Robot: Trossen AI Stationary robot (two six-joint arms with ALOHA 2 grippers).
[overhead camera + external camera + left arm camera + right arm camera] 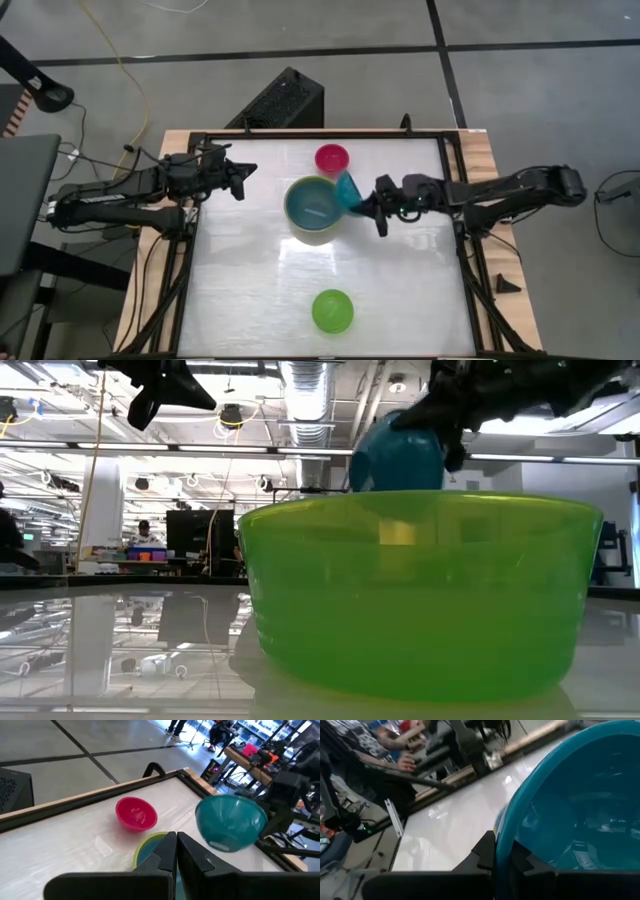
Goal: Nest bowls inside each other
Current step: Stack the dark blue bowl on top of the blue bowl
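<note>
My right gripper (pixel 368 205) is shut on the teal bowl (pixel 347 190), which is tipped on its side in the air beside the right rim of the olive-yellow bowl (pixel 322 235). The light blue bowl (pixel 312 203) sits inside the olive-yellow one. The magenta-pink bowl (pixel 332 158) stands upright on the table just beyond them. The bright green bowl (pixel 332 311) stands near the table's front edge. My left gripper (pixel 243 180) hovers shut and empty above the table's far left part, pointing at the bowls. My right gripper pinches the teal bowl's rim (pixel 506 827), one finger (pixel 522 860) inside the bowl and one (pixel 484 851) outside. The fingers come about level from the table's right side. The bowl is lifted clear and tipped on its side, its outer bottom (pixel 227 822) facing the left arm.
A raised frame (pixel 300 133) runs around the white table top. The stretch between the nested bowls and the green bowl is bare. A black box (pixel 280 100) stands on the floor behind the table. People and benches show in the room beyond.
</note>
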